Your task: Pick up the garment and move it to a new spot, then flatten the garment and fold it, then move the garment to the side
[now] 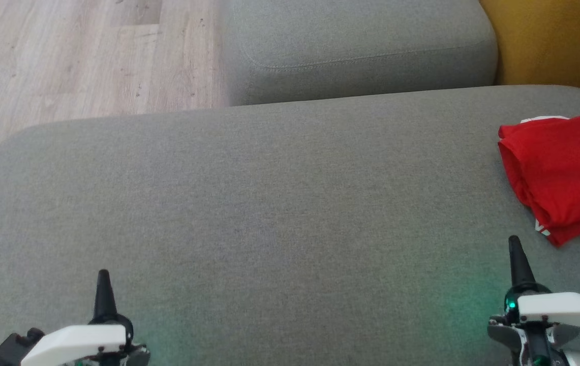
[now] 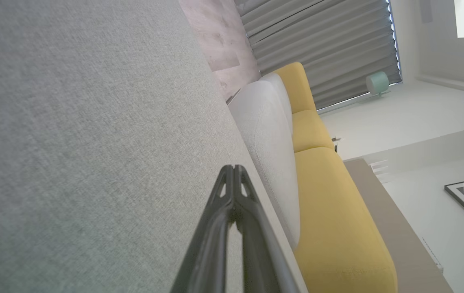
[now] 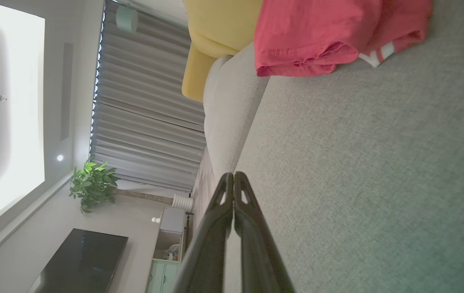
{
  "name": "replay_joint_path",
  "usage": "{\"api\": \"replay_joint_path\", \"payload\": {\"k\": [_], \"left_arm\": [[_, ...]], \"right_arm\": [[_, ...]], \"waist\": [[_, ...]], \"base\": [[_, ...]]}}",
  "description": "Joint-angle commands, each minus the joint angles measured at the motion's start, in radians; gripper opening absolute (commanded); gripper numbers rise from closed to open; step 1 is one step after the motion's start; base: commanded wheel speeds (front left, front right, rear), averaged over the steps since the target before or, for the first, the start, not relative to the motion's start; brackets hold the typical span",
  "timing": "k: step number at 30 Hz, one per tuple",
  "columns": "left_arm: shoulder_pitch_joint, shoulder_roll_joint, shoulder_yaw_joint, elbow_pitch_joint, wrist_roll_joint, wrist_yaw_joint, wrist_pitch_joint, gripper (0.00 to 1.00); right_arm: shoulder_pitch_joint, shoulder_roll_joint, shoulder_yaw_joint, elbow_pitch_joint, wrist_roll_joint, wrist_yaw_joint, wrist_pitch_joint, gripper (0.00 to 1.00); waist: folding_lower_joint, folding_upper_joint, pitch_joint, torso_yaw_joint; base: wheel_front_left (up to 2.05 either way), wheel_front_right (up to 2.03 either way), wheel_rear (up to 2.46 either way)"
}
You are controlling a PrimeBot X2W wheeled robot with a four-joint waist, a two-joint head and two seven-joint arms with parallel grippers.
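The red garment [image 1: 564,173] lies ahead and to the right of your right tool [image 1: 515,246], well apart from the left tool [image 1: 102,278]; both tools are pressed together, holding nothing

The left end effector [image 1: 102,277] and right end effector [image 1: 515,244] have tapering black fingers [image 1: 519,269], white shells with dark screws, and perhaps a green LED.

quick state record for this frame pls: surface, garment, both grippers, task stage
surface: grey cushion
garment: red garment, folded, lying on the cushion's right side, cut off by the head view's edge
left gripper: shut, empty, over bare cushion
right gripper: shut, empty, close to the garment, apart from it
task stage: garment looks folded and set to the side
background: wooden floor, yellow sofa
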Motion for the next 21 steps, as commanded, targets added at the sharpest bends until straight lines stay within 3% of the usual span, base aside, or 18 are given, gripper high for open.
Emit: {"api": "replay_joint_path", "payload": {"k": [1, 21], "left_arm": [[-0.059, 0.015, 0.034, -0.024, -0.027, -0.012, 0.010, 0.00], [-0.112, 0.013, 0.081, -0.002, -0.255, -0.049, 0.067, 0.00]], "right_arm": [[-0.056, -0.019, 0.007, -0.040, 0.029, 0.006, 0.007, 0.00], [-0.093, -0.018, -0.036, -0.050, 0.251, 0.007, 0.063, 0.00]], "waist": [[0.0000, 0.0000, 0.001, 0.000], [-0.0001, 0.0000, 0.013, -0.001]], "base": [[0.00, 0.00, 0.00], [0.00, 0.00, 0.00]]}}
